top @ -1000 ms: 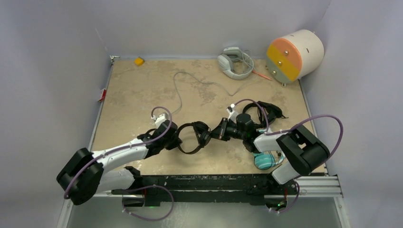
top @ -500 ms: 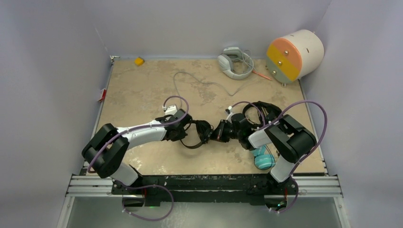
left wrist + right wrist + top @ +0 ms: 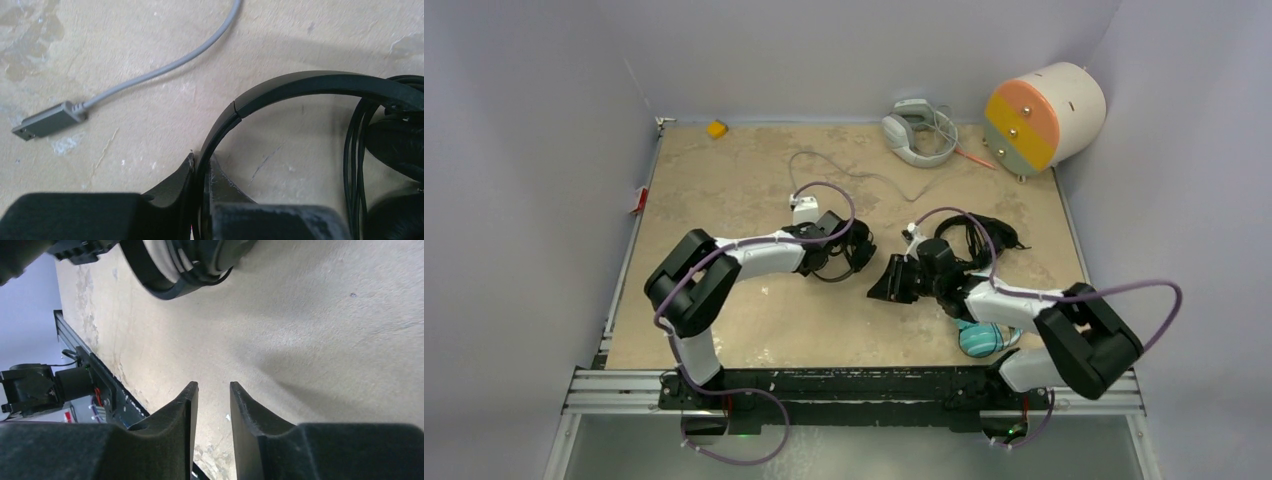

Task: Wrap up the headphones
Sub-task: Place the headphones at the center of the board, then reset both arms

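My left gripper (image 3: 832,250) is shut on the band of a slim black pair of headphones (image 3: 856,256) at mid-table. In the left wrist view the fingers (image 3: 182,182) pinch the black band (image 3: 300,82), with its thin black cord (image 3: 352,150) and an ear cup (image 3: 395,145) at the right. My right gripper (image 3: 884,284) is open and empty, just right of that pair, low over the table (image 3: 212,390). A second black pair (image 3: 980,232) lies behind the right arm. A teal ear cup (image 3: 979,340) shows near the front right edge.
A grey-white headset (image 3: 916,130) lies at the back, and its grey cord (image 3: 824,170) runs forward to a USB plug (image 3: 47,120). A white, orange and yellow cylinder (image 3: 1044,112) stands at the back right. A small yellow piece (image 3: 716,128) lies at the back left.
My left gripper has carried the black headphones back. My right gripper, earlier against the pair, now stands apart from it with open jaws.
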{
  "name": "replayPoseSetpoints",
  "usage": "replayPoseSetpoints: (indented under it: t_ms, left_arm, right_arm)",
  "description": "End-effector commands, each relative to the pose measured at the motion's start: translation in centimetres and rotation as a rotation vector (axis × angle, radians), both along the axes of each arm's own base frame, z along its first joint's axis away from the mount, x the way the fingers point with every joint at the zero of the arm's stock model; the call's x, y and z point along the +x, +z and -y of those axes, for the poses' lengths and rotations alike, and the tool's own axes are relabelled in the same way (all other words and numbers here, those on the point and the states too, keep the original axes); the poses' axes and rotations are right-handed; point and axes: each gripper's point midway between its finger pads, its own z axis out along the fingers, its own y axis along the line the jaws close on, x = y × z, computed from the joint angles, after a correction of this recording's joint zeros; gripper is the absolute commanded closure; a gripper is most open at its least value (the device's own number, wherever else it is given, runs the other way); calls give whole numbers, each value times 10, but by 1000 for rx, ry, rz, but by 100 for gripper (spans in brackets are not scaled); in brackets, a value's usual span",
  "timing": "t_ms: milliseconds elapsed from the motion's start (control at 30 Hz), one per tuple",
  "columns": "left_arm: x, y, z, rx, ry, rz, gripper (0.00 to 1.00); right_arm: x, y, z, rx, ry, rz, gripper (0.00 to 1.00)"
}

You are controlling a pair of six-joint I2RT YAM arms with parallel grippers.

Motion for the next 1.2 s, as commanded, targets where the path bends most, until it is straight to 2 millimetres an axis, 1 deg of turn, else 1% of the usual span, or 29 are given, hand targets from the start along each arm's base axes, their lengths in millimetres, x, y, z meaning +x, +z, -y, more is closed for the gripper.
replayPoseSetpoints:
  t_ms: [0,67,100,167,267,367,433,567,633,667,733,833,867,967,1033,1067,1100,1133,1167]
  left_arm:
    - [-54,-64,-32,149,-66,-294,100]
    - [-51,-59,-27,128,-74,-285,100]
    - [-49,-55,-24,114,-78,-277,98]
    - [-46,-44,-18,81,-84,-257,80]
    - [-43,-25,-9,33,-118,-239,57]
    - [-39,1,3,-17,-165,-209,39]
    - [-37,21,10,-57,-195,-176,33]
    - [-38,61,16,-141,-232,-96,29]
    - [-40,78,16,-175,-239,-63,29]
    - [-42,89,15,-195,-239,-41,29]
    - [-48,99,13,-227,-241,-18,29]
    - [-56,109,9,-284,-253,39,29]
    - [-58,110,7,-301,-258,66,29]
    - [-63,120,-5,-344,-250,173,29]
    - [-65,134,-10,-384,-257,262,29]
    - [-68,138,-13,-401,-270,297,23]
    - [-68,149,-11,-424,-299,352,20]
    - [-70,151,-11,-434,-331,384,20]
    - [-71,155,-12,-447,-349,421,19]
  right_arm:
    - [8,19,17,-103,-13,99,64]
    - [11,28,25,-137,-32,136,59]
    - [13,35,27,-147,-29,165,56]
    - [19,45,34,-193,-33,214,53]
    - [29,66,40,-241,-27,282,49]
    - [34,79,44,-282,-6,328,43]
    - [38,86,43,-300,19,355,40]
    - [48,106,31,-300,95,414,38]
    - [57,112,28,-324,108,431,34]
    - [65,117,29,-352,104,456,31]
    - [71,121,31,-384,103,460,21]
    - [70,130,35,-377,81,492,18]
    - [67,133,38,-366,63,499,18]
    - [72,145,55,-384,-26,602,17]
    - [75,151,72,-427,-80,683,16]
    - [73,148,79,-451,-87,712,15]
    - [73,154,85,-458,-110,746,15]
    - [71,152,93,-477,-125,765,14]
    - [71,155,99,-484,-151,795,14]
